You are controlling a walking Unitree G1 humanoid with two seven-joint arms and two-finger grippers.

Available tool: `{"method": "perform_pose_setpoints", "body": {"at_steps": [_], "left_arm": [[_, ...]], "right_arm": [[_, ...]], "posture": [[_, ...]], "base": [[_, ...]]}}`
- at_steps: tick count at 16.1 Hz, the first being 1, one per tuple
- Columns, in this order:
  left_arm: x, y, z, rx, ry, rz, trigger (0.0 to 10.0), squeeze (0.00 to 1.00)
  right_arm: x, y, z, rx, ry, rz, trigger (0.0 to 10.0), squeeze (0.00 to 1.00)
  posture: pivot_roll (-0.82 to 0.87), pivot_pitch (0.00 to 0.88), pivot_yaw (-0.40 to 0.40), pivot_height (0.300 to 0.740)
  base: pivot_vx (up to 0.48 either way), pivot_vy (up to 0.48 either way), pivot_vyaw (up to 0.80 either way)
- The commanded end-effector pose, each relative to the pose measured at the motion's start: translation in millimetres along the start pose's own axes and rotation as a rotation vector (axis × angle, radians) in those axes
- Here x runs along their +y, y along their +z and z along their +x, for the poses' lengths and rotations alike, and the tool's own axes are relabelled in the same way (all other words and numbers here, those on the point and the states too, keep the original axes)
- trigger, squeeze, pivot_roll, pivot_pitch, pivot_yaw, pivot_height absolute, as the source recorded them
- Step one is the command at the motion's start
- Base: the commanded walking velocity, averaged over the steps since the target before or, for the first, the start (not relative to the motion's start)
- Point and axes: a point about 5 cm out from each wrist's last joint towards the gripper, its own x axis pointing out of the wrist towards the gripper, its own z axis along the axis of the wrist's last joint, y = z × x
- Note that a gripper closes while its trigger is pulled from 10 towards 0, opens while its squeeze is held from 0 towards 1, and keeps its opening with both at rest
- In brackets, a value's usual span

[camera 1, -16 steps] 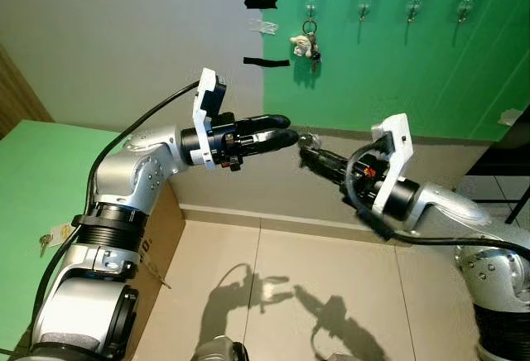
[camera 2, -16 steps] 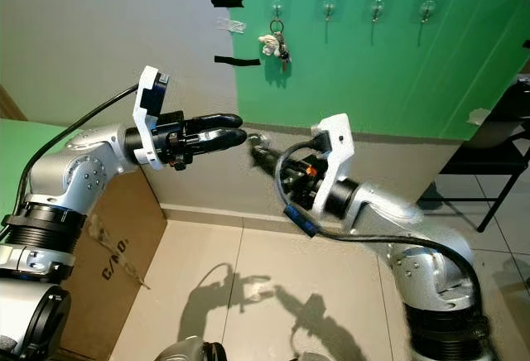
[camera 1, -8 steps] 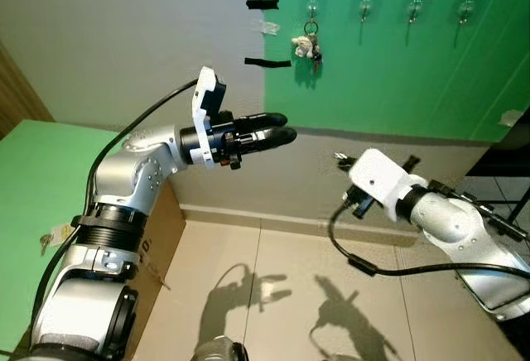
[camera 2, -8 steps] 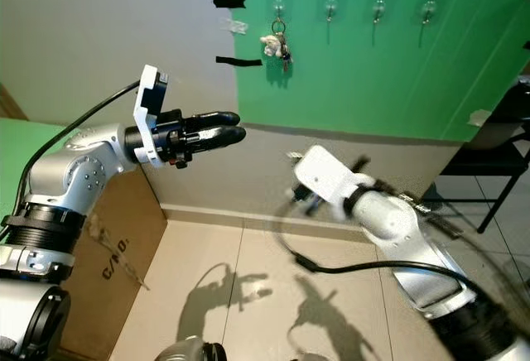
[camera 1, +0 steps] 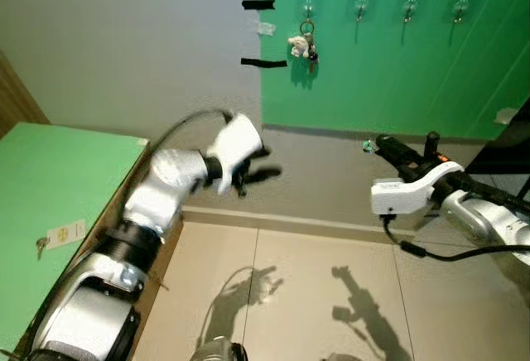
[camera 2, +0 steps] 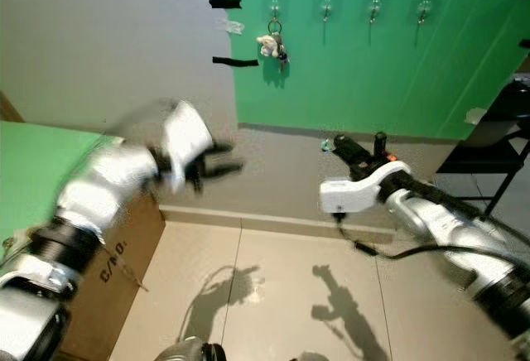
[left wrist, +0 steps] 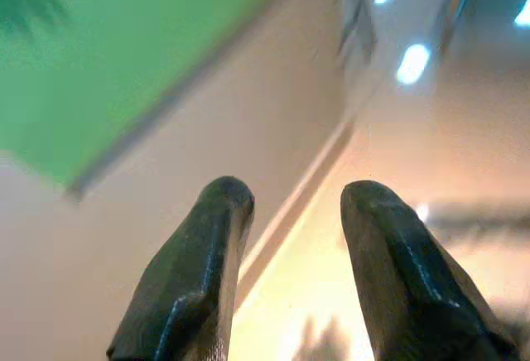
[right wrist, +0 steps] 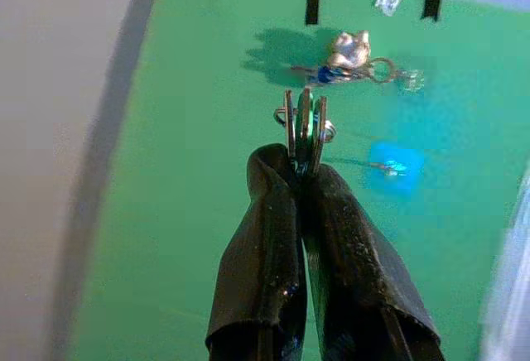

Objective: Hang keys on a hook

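Note:
My right gripper (camera 1: 370,142) is shut on a small bunch of keys (right wrist: 303,126), held out toward the green wall at about the height of its lower edge, below the hooks. Several clear hooks (camera 1: 361,5) sit in a row high on that wall. The leftmost hook (camera 1: 308,4) carries another key bunch with a white charm (camera 1: 303,44), seen beyond my fingertips in the right wrist view as the hung bunch (right wrist: 351,55). My left gripper (camera 1: 258,168) is blurred in motion, lower and to the left, its fingers (left wrist: 203,253) open with nothing between them.
A green-topped cardboard box (camera 2: 116,253) stands at my left. A black chair (camera 1: 512,141) stands at the right by the wall. Two black tape strips (camera 1: 257,3) mark the grey wall. Tiled floor lies below.
My right arm has swung out to the right and turned, pointing the keys at the wall. The left arm has pulled back and dropped, now motion-blurred.

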Motion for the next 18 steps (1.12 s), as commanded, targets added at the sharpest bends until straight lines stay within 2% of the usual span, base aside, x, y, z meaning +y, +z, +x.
{"method": "perform_pose_setpoints", "body": {"at_steps": [1,2,4,5,6,7,8,9,10,11,12,13,14,15,16,17,18], "left_arm": [[-1.3,-4,3.0,0.042,0.044,0.084,10.0,0.00],[-7.2,-4,6.9,0.030,0.048,0.073,10.0,0.00],[-17.1,-6,13.6,0.029,0.050,0.121,10.0,0.00],[-16.2,-11,18.5,0.049,0.121,0.109,10.0,0.00],[-10.6,-13,21.3,0.064,0.219,0.036,10.0,0.00],[3.0,-15,21.7,0.025,0.469,-0.208,10.0,0.00],[6.9,-22,16.4,-0.038,0.644,-0.408,10.0,0.00],[3.7,-28,11.0,-0.067,0.736,-0.435,10.0,0.00],[-2.0,-32,9.5,-0.077,0.757,-0.426,10.0,0.00],[-7.6,-35,8.2,-0.090,0.782,-0.399,10.0,0.00],[-8.5,-34,8.3,-0.094,0.778,-0.386,10.0,0.00],[-10.5,-29,11.8,-0.097,0.763,-0.338,10.0,0.00],[-10.5,-28,12.5,-0.097,0.764,-0.330,10.0,0.00],[-10.4,-26,13.1,-0.100,0.771,-0.324,10.0,0.00],[-10.4,-26,13.2,-0.103,0.774,-0.323,10.0,0.00],[-11.5,-26,12.7,-0.113,0.774,-0.313,10.0,0.00],[-11.9,-25,12.4,-0.115,0.773,-0.306,10.0,0.00]], "right_arm": [[-3.8,-6,-2.7,-0.040,-0.015,-0.086,0.0,0.00],[-2.9,-13,-8.2,-0.078,0.003,-0.167,0.0,0.00],[5.8,-25,-16.9,-0.125,0.066,-0.268,0.0,0.00],[6.7,-27,-17.6,-0.153,0.070,-0.310,0.0,0.00],[6.1,-27,-17.0,-0.162,0.062,-0.326,0.0,0.00],[3.6,-25,-14.0,-0.180,0.028,-0.332,0.0,0.00],[2.0,-20,-11.0,-0.197,-0.010,-0.316,0.0,0.00],[4.1,-17,-10.4,-0.209,-0.018,-0.307,0.0,0.00],[6.8,-17,-10.3,-0.210,-0.016,-0.283,0.0,0.00],[10.2,-18,-9.9,-0.190,-0.020,-0.221,0.0,0.00],[10.8,-19,-9.6,-0.178,-0.024,-0.188,0.0,0.00],[15.6,-19,-6.0,-0.089,-0.057,0.072,0.0,0.00],[17.9,-18,-4.3,-0.059,-0.068,0.176,0.0,0.00],[20.7,-11,0.1,-0.003,-0.098,0.408,0.0,0.00],[21.6,-8,1.8,0.018,-0.112,0.513,0.0,0.00],[23.7,9,10.8,0.069,-0.150,0.998,0.0,0.00],[23.1,20,15.2,0.073,-0.149,1.261,0.0,0.00]], "posture": [[-0.23,0.044,0.048,0.722],[-0.24,0.043,0.040,0.722],[-0.24,0.041,0.033,0.722],[-0.24,0.039,0.034,0.722],[-0.24,0.039,0.034,0.722],[-0.24,0.038,0.036,0.722],[-0.24,0.038,0.036,0.722],[-0.24,0.038,0.036,0.722],[-0.23,0.040,0.034,0.722],[-0.23,0.041,0.028,0.722],[-0.23,0.041,0.028,0.722],[-0.22,0.038,0.019,0.722],[-0.22,0.038,0.019,0.722],[-0.22,0.038,0.019,0.722],[-0.22,0.038,0.019,0.722],[-0.21,0.028,0.022,0.722],[-0.21,0.028,0.022,0.722]], "base": [[0.000,0.000,0.00],[0.000,0.000,0.00],[0.000,0.000,0.00],[0.000,0.000,0.00],[0.000,0.000,0.00],[0.000,0.000,0.00],[0.000,0.000,0.00],[0.000,0.000,0.00],[0.000,0.000,0.00],[0.000,0.000,0.00],[0.000,0.000,0.00],[0.000,0.000,0.00],[0.000,0.000,0.00],[0.000,0.000,0.00],[0.000,0.000,0.00],[0.000,0.000,0.00],[0.000,0.000,0.00]]}}
